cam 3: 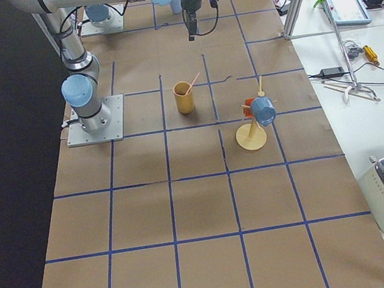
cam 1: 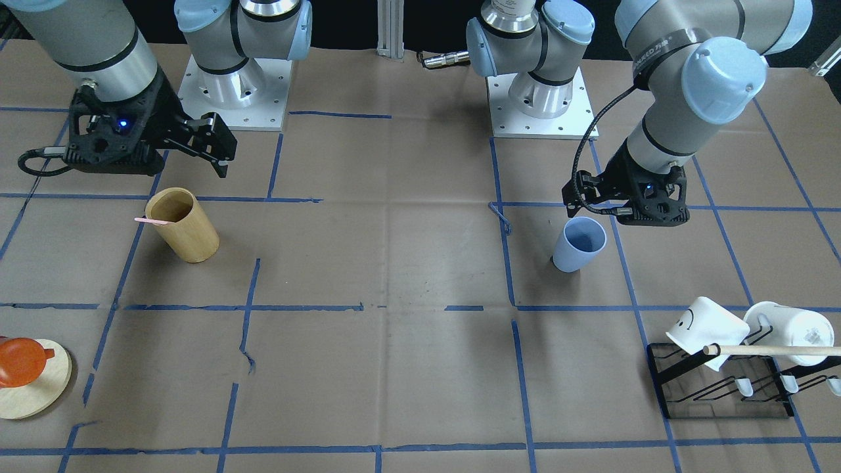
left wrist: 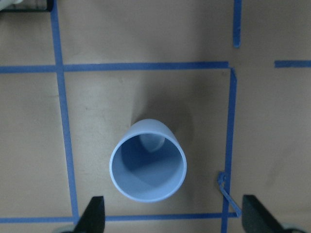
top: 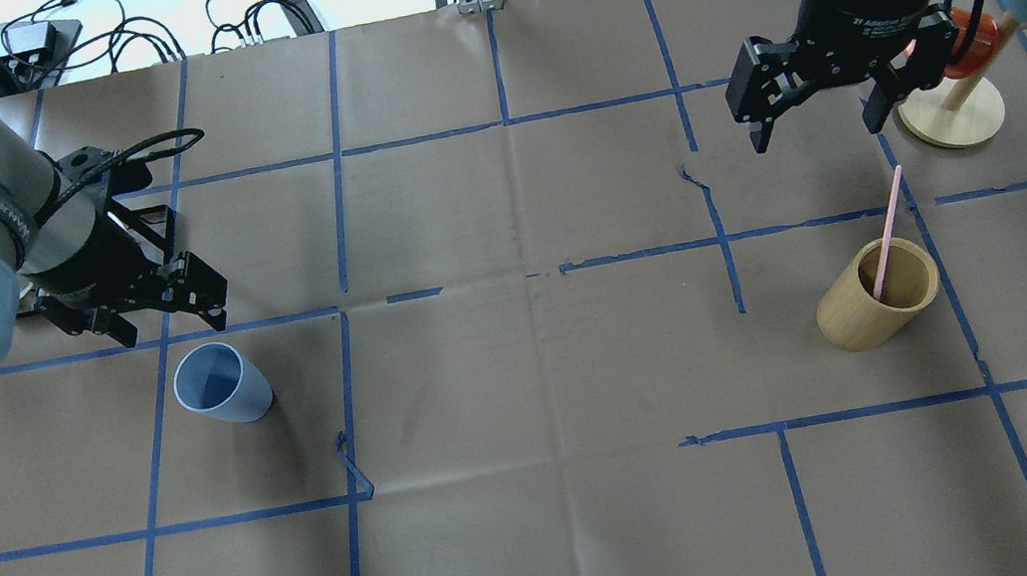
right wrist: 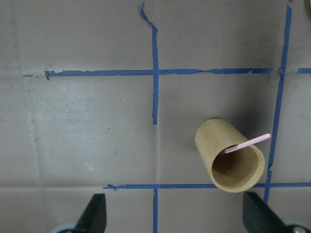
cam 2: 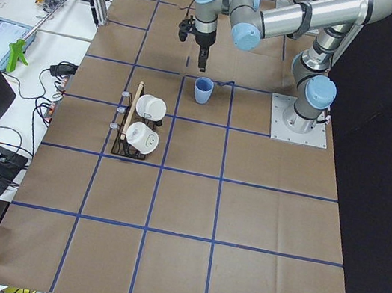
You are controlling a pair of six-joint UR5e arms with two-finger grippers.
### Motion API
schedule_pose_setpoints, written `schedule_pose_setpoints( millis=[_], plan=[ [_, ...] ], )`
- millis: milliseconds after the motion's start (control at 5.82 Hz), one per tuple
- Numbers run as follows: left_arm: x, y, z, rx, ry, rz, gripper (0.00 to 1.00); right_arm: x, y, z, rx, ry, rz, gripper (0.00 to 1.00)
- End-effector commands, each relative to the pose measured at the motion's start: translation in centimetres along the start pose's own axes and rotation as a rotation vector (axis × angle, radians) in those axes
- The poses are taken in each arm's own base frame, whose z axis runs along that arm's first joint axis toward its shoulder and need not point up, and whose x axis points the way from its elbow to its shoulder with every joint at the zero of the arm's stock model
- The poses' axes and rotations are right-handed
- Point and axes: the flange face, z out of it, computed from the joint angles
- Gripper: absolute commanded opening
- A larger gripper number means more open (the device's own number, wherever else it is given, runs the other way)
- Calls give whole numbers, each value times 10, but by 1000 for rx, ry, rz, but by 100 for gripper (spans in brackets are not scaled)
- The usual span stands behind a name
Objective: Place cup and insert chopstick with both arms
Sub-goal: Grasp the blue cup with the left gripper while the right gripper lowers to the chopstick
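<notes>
The pale blue cup [top: 221, 384] stands upright on the table's left side and looks empty; it also shows in the front view [cam 1: 578, 244] and the left wrist view [left wrist: 148, 167]. My left gripper [top: 165, 312] is open and empty, above the cup and a little beyond it. One pink chopstick [top: 887, 230] leans inside the tan bamboo cup [top: 872, 298] on the right, its top sticking out over the rim [right wrist: 248, 143]. My right gripper [top: 817, 125] is open and empty, raised beyond the bamboo cup and apart from it.
A black rack [cam 1: 723, 394] holds two white mugs [cam 1: 706, 328] and a thick wooden dowel [cam 1: 775, 350] at the robot's far left. A round wooden stand [top: 952, 116] with an orange cup [top: 976, 37] is beyond the bamboo cup. Blue tape lines grid the table.
</notes>
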Motion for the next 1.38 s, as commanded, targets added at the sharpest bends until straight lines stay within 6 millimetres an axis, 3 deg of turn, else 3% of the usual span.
schedule_pose_setpoints(
  millis=[0,172,344,688,859,1203],
  plan=[
    [4,10,59,-20,13,-8,99,71,-5,18,-6,-14,4,100],
    [6,10,69,-32,15,-13,99,109,-2,37,24,-16,-31,100],
    [5,0,83,-27,14,-11,97,119,6,55,59,-13,-27,100],
    [4,-3,88,-35,9,-8,22,110,25,77,96,-14,-9,100],
    [4,-3,88,-35,7,-14,13,109,26,76,97,-15,-9,100],
    [6,-7,84,-16,9,-60,9,108,25,76,100,-23,-9,100]
  ],
)
